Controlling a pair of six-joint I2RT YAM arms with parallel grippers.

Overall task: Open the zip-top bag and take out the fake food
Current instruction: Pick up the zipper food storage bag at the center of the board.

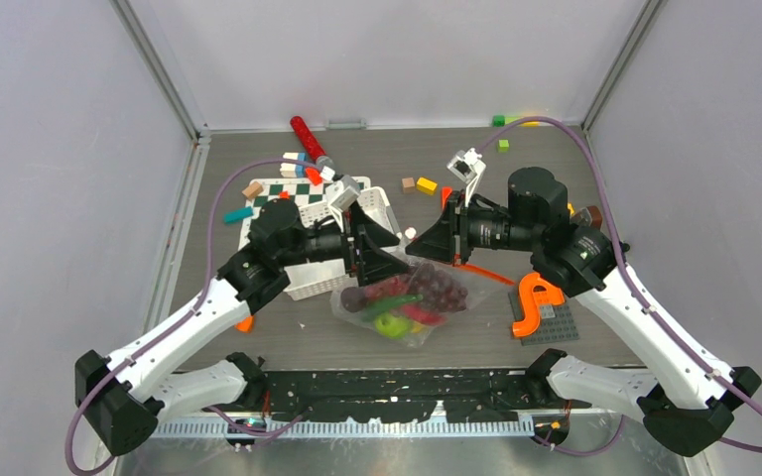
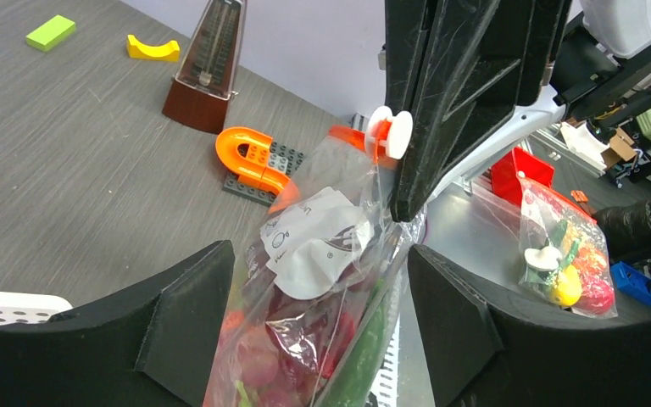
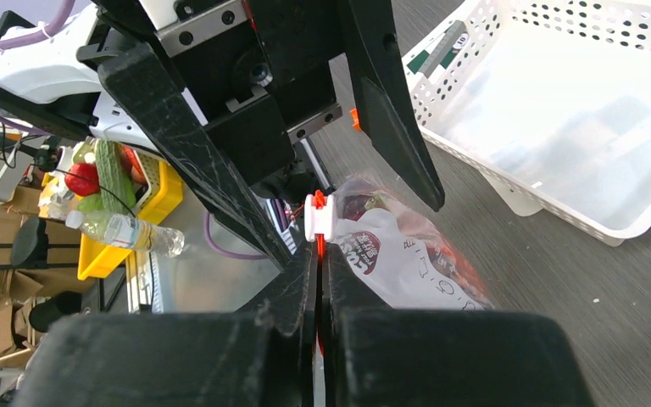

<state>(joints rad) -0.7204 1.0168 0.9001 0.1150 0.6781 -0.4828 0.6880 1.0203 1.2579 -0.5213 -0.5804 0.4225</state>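
Your right gripper (image 3: 318, 254) is pinched shut on the orange zip strip (image 2: 349, 136) of the clear crinkly zip-top bag (image 1: 412, 297), mid-table. Zip edge points up and away, with the plastic fake food (image 1: 397, 309) sagging toward the bases. Your left gripper (image 2: 322, 254) straddles it, jaws wide.

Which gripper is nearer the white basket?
Left. The left gripper is open just beside the white basket; the right gripper is farther off, shut on the top edge of the zip-top bag.

The numeral "10" stands on a small white tag (image 3: 460, 37) at the rim of the white basket (image 3: 551, 203), while the print on the white label (image 2: 314, 242) of the zip-top bag (image 2: 301, 331) is too blurred to read.
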